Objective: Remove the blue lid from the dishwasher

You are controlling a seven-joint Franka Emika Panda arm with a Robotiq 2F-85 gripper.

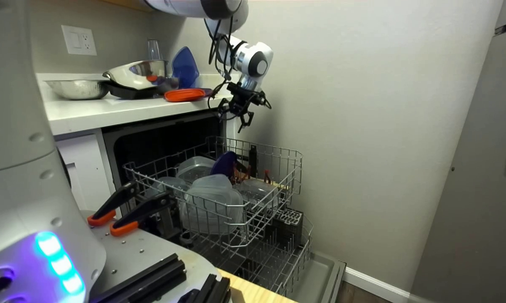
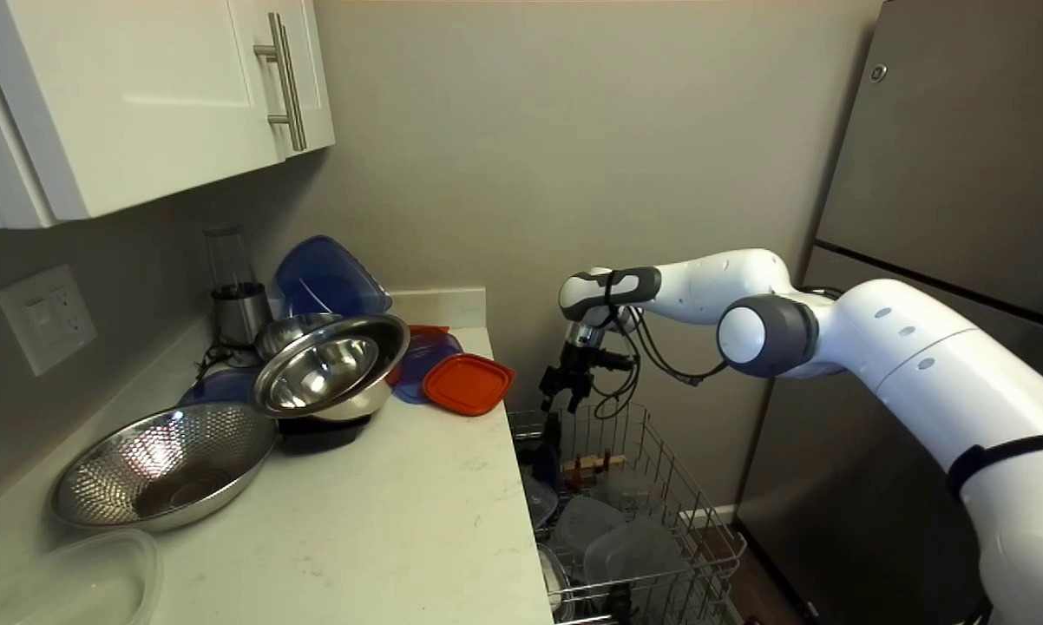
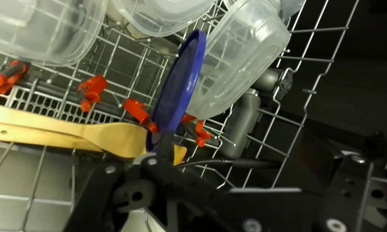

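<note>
The navy-blue lid stands on edge, tilted, in the upper rack of the dishwasher, among clear containers. In the wrist view the lid is seen nearly edge-on, beside a clear container, and its lower end lies behind my left-hand finger. In an exterior view the lid shows only as a dark sliver by the counter. My gripper is open and empty, above the far end of the rack, in both exterior views. In the wrist view its fingers are wide apart, and neither holds the lid.
Orange-red tine clips and wooden spoons are close to the lid. The counter beside the rack holds metal bowls, a bright blue object and an orange lid. A wall stands behind the rack.
</note>
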